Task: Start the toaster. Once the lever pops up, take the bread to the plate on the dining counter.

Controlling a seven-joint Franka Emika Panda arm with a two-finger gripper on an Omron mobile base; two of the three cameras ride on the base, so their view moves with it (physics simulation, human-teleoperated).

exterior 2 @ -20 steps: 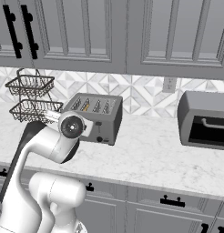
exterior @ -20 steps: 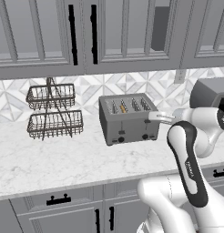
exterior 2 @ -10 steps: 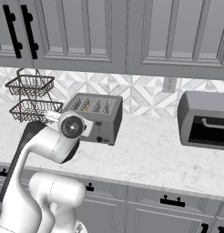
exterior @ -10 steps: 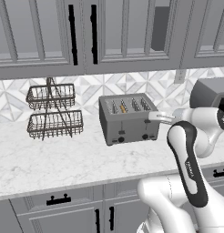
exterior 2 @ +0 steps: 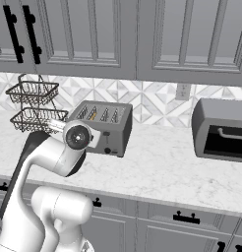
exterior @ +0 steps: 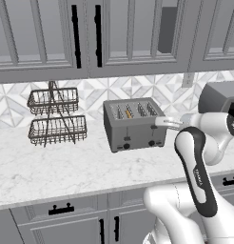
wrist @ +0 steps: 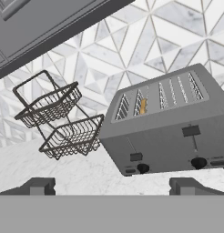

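Left base view. The toaster [exterior: 134, 124] stood on the marble bench [exterior: 66, 167], near the tiled wall, with the two-tier wire basket rack [exterior: 56, 118] beside it. Its long axis ran along the wall; the front with knobs and lever slots faced me. The bread [exterior: 129, 114] sat in the second slot, seen as a thin orange-brown edge, its long side running front to back like the slot. My arm was folded in front of the toaster's far end, not touching it.

Right base view. The toaster [exterior 2: 103, 125] was partly hidden behind my wrist. A larger grey box [exterior 2: 220, 130] with a handle stood well apart along the same bench. The bread [exterior 2: 93, 115] showed as a small orange sliver, upright in its slot.

Hand view. My gripper [wrist: 111, 186] was wide open and empty, its fingertips [wrist: 38, 185] low in the view, short of the toaster [wrist: 170, 123]. The view was rolled, so the toaster looked tilted. Two levers showed on the front: the one [wrist: 136, 157] under the bread's [wrist: 142, 106] side sat lower in its track than the other lever [wrist: 191, 131]. That meant it was already latched.

Judgement on the step: the toaster was already started, and I was waiting for the lever to pop up. To do it well I should hold still until the bread-side lever pops up, keeping clear of the knobs beneath.
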